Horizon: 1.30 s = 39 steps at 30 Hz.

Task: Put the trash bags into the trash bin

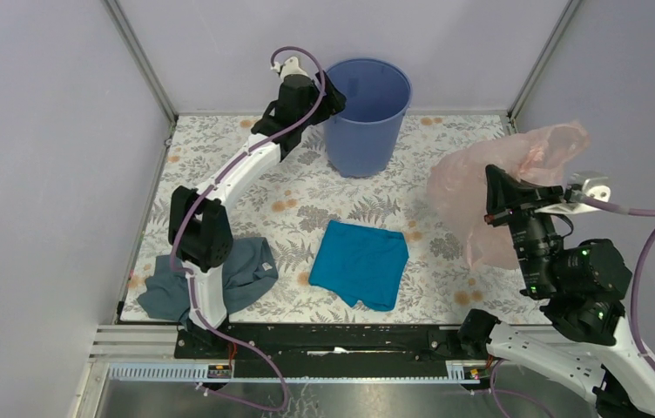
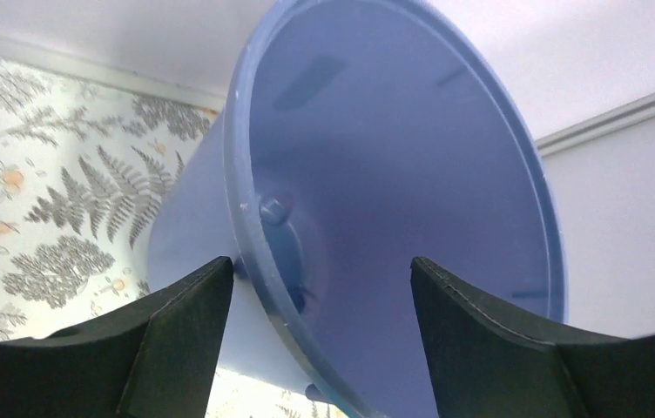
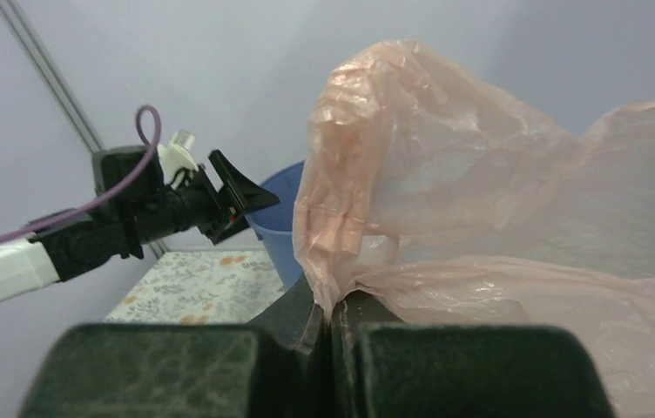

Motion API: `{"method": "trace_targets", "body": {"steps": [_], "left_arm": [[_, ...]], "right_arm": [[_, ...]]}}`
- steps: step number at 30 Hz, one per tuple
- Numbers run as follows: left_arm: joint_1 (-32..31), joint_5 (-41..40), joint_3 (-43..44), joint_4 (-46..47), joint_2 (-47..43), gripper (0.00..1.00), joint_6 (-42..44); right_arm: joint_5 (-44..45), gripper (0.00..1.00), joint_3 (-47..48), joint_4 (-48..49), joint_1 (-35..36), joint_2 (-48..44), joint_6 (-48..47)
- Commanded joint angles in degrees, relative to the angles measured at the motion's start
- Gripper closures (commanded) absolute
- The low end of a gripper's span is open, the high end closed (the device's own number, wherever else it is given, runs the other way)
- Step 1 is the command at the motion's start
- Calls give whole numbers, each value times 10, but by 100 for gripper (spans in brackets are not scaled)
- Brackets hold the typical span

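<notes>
My right end effector (image 3: 331,318) is clenched on a pink, translucent trash bag (image 3: 481,218): the two fingers (image 3: 446,366) meet on a gathered pinch of film, and the rest of the bag billows up and to the right of them. From above, this bag (image 1: 459,187) is held up over the right side of the table (image 1: 307,200), with my right end effector (image 1: 491,187) pointing into it from the near right corner. The trash bin (image 1: 366,113) is a round blue bucket that tapers toward its base. It stands upright on the table at the far edge, near the back wall, well apart from the bag. Its interior, as far as my left wrist camera shows it, contains nothing. My left arm reaches across the table to the bin's left side, and my left end effector (image 2: 320,270) is released, with its fingers spread wide. The bin's rim (image 2: 246,218) runs through the gap, so one finger (image 2: 185,322) lies outside the wall and the other (image 2: 481,331) lies over the opening. I cannot tell whether either finger touches the plastic. A teal cloth (image 1: 361,263) lies flat near the middle of the table, on the near side of the bin. A crumpled grey-blue cloth (image 1: 250,274) lies at the near left corner, partly hidden by my left arm.
</notes>
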Motion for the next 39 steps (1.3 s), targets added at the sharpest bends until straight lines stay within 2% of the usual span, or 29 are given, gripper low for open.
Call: {"method": "trace_targets", "body": {"steps": [1, 5, 7, 11, 15, 23, 28, 31, 39], "left_arm": [[-17, -89, 27, 35, -23, 28, 57], [-17, -94, 8, 31, -41, 48, 96], [-17, -85, 14, 23, -39, 54, 112], [-12, -71, 19, 6, -43, 76, 123], [5, -50, -19, 7, -83, 88, 112], [31, -34, -121, -20, -195, 89, 80], [61, -26, -205, -46, -283, 88, 66], [70, -13, -247, -47, -328, 87, 56], [74, 9, -282, -73, -391, 84, 63]], "right_arm": [[22, 100, 10, 13, -1, 43, -22], [12, 100, 21, 12, -1, 79, -6], [3, 100, 31, 11, -1, 94, 10], [-12, 100, 47, 19, -1, 119, 29], [-15, 100, 89, 26, -1, 165, 27], [-97, 100, 221, 126, -1, 280, -8], [-203, 100, 315, 151, -1, 370, -7], [-255, 100, 343, 204, -1, 415, -22], [-346, 100, 511, 271, 0, 575, -13]]}}
